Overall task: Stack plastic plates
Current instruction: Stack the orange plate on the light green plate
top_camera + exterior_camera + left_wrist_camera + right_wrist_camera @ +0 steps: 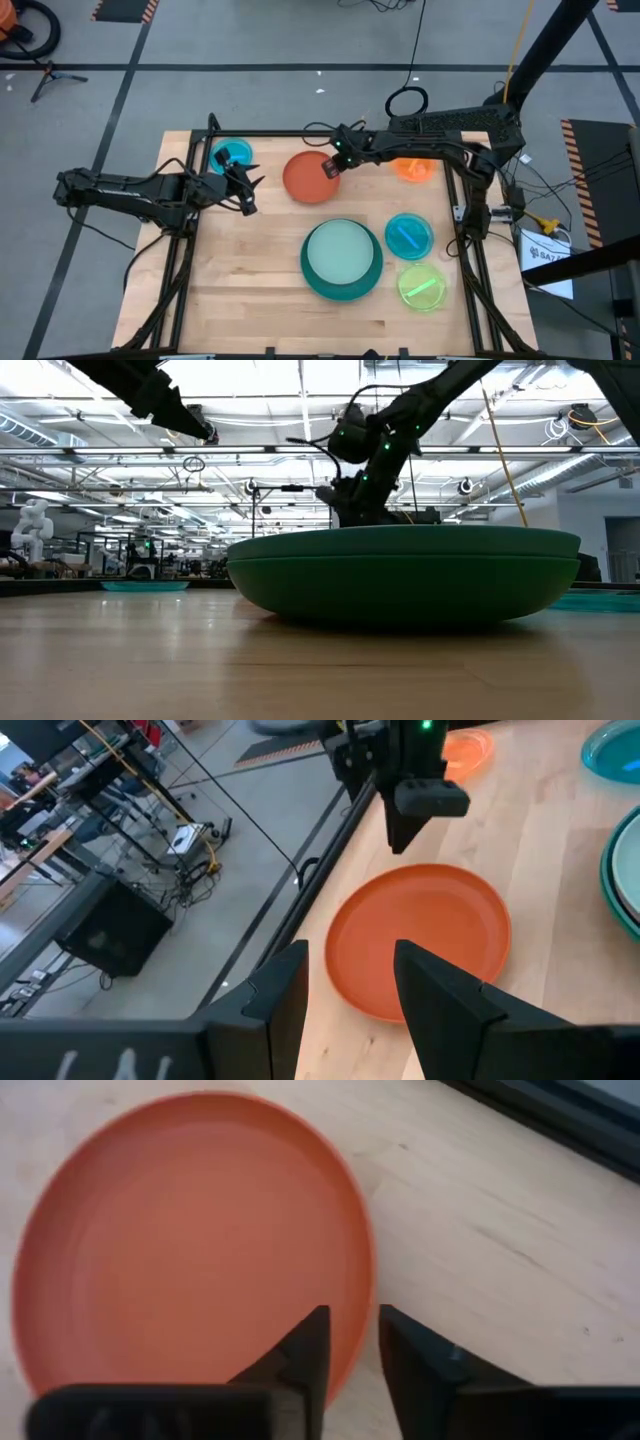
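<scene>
High view: right gripper [332,166] is sitting at the red plate's [309,177] right rim, near the table's [250,300] far edge. Right wrist view is showing its fingers [300,1355] parted by a narrow gap with the rim running into that gap. Nothing looks clamped yet; my read is it's lining up an edge pinch, since a flat plate offers no other grip.

Left gripper [247,190] is hovering just left of the red plate, fingers [440,1005] open and empty (probably waiting so as not to crowd the rim).

Stack [342,260] is sitting mid-table: mint plate nested in the teal and dark green ones. Likely the red one's destination.

Still loose:
- small blue [408,236] and lime [423,287], right of the stack
- small orange [414,168], under the right arm
- another blue [231,155], far left corner
</scene>
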You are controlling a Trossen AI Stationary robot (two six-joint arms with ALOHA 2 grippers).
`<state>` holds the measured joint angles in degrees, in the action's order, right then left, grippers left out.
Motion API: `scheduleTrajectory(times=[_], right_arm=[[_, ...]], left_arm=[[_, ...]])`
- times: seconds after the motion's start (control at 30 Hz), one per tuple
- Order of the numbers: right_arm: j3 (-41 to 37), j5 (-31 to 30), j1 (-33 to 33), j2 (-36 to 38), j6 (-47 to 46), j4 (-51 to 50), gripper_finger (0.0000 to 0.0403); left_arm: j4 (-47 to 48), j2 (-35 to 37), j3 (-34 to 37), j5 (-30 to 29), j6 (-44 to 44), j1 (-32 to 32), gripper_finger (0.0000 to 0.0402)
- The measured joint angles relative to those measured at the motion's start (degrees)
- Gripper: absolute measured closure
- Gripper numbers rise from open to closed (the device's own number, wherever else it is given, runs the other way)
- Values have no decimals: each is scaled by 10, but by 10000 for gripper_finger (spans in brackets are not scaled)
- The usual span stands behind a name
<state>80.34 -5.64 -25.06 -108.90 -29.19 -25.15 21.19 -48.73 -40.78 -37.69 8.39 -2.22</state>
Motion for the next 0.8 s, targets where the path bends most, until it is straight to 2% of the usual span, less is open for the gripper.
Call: scheduleTrajectory(times=[0.13,0.3,0.8], right_arm=[[0,0,0,-10,-15,-7,281],[0,0,0,-24,-17,-5,257],[-1,0,1,-46,-32,10,272]], left_arm=[[0,0,0,0,-1,0,245],[0,0,0,0,-1,0,245],[0,0,0,0,3,0,245]])
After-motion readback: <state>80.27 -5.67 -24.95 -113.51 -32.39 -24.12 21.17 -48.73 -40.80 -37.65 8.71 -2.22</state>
